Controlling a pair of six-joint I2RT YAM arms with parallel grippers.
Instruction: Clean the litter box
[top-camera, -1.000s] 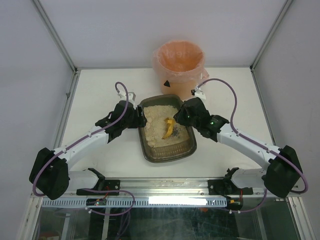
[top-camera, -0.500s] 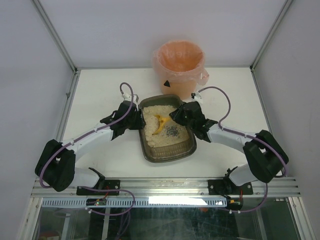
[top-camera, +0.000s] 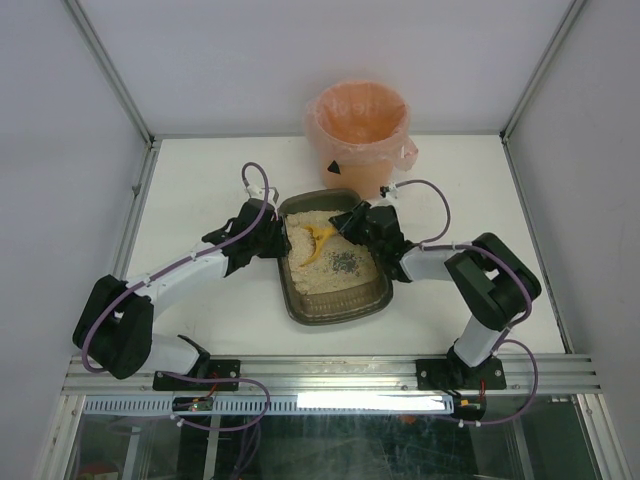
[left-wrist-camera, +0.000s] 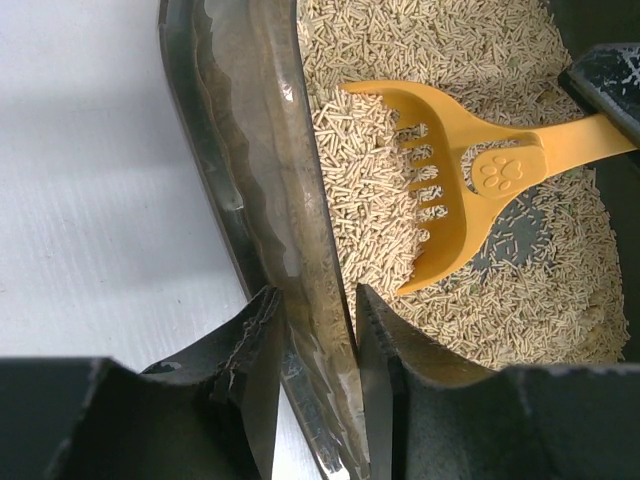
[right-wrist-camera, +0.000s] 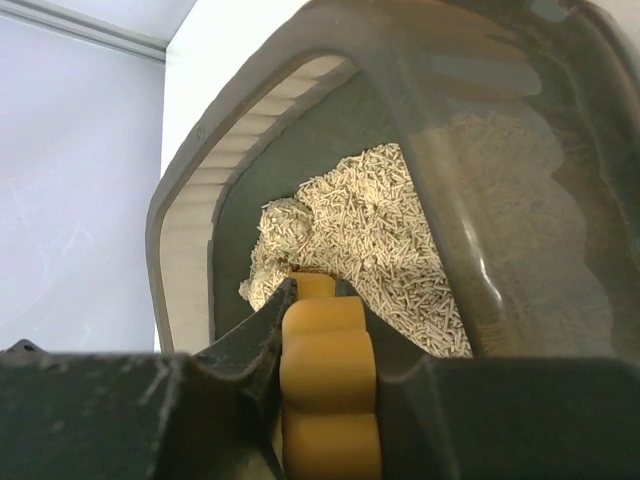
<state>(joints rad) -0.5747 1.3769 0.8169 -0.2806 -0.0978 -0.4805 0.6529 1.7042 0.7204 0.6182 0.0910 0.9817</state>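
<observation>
The litter box (top-camera: 334, 312) sits mid-counter (top-camera: 200, 180), just in front of the pink-lined bin (top-camera: 358, 125). The left gripper (left-wrist-camera: 318, 300) is clamped across its left wall, one finger outside and one inside, which should stop the tray sliding. The right gripper (right-wrist-camera: 318, 295) is clenched on the handle of the yellow slotted scoop (left-wrist-camera: 450, 190), whose blade lies tilted in the beige pellets with a heap against it. A grey soiled patch (top-camera: 345, 262) lies beside the blade, towards the right wall. To scoop well, slide the blade low under that patch, lift level, let clean pellets sift through the slots, and keep the load over the box until it reaches the bin
</observation>
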